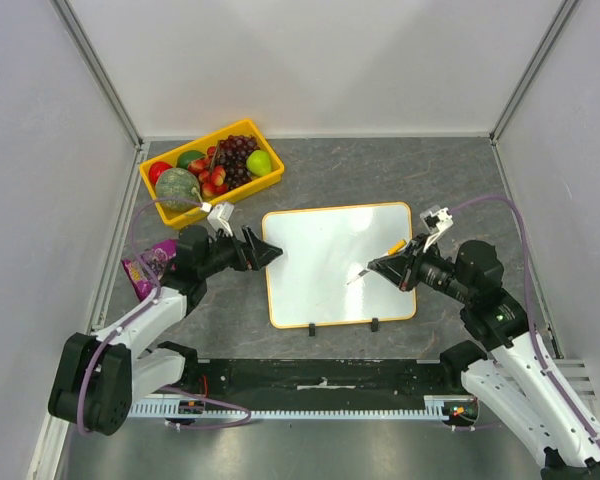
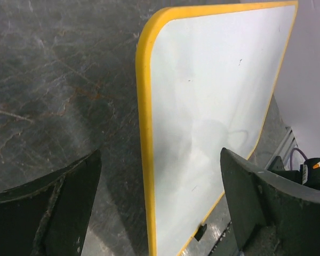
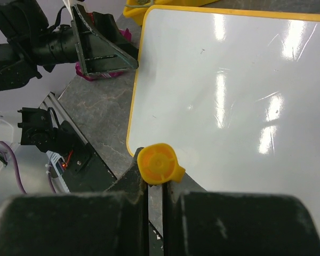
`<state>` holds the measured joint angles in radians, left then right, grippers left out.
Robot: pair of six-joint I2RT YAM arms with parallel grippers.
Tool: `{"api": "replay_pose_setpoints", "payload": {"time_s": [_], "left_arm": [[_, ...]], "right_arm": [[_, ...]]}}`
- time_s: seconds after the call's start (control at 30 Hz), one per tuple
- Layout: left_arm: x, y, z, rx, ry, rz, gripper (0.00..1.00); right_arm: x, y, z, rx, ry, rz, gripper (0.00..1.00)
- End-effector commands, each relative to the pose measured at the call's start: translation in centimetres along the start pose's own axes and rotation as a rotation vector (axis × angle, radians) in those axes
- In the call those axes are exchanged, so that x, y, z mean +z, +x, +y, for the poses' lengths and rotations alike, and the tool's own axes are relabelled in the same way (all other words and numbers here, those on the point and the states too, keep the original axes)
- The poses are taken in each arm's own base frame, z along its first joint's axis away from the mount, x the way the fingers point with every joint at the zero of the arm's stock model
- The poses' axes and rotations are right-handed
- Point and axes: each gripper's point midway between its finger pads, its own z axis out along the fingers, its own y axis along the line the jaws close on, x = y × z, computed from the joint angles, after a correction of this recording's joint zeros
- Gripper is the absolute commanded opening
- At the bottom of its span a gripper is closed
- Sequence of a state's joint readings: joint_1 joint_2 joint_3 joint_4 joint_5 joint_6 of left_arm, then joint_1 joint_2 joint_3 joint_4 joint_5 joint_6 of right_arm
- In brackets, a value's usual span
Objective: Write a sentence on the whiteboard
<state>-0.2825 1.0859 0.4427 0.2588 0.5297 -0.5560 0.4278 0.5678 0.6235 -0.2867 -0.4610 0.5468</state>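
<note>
The whiteboard (image 1: 325,250) is propped at a slant on the grey table, with an orange-yellow rim and two black feet on its near edge. Its face is blank; no sentence shows on it. My left gripper (image 1: 271,250) is open and empty at the board's left edge. In the left wrist view (image 2: 160,202) the rim (image 2: 145,133) runs between its two fingers. My right gripper (image 1: 385,266) is shut on a marker (image 1: 376,263) with a white body and an orange end, held over the board's right part. The right wrist view (image 3: 156,181) shows the marker's orange end (image 3: 157,163) above the board (image 3: 229,96).
A yellow crate (image 1: 242,193) of fruit stands at the back left. A purple snack bag (image 1: 145,268) lies left of my left arm. A black rail (image 1: 320,385) runs along the near edge. White walls close in the table.
</note>
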Motion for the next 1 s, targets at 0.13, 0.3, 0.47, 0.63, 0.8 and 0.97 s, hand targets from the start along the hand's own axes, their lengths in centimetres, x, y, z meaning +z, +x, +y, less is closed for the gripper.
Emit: {"api": "replay_pose_setpoints", "payload": {"time_s": [0.13, 0.3, 0.47, 0.63, 0.8, 0.97], "left_arm": [[0.2, -1.7, -3.3, 0.191, 0.267, -0.179, 0.94], [0.7, -0.7, -4.3, 0.203, 0.380, -0.133, 0.88], [0.6, 0.3, -4.2, 0.176, 0.405, -0.095, 0.84], [0.4, 1.2, -4.2, 0.155, 0.431, -0.064, 0.74], [0.5, 1.7, -4.3, 0.155, 0.445, -0.042, 0.50], [0.4, 2.3, -4.1, 0.148, 0.451, -0.019, 0.31]], "right_arm": [[0.6, -2.9, 1.6, -0.060, -0.073, -0.072, 0.00], [1.2, -2.8, 1.1, -0.055, -0.062, -0.063, 0.00], [1.6, -2.6, 0.7, -0.044, -0.054, -0.056, 0.00], [1.8, -2.7, 0.5, -0.050, -0.048, -0.056, 0.00], [2.0, -2.7, 0.6, -0.054, -0.057, -0.048, 0.00], [2.3, -2.6, 0.4, -0.057, -0.053, -0.045, 0.00]]}}
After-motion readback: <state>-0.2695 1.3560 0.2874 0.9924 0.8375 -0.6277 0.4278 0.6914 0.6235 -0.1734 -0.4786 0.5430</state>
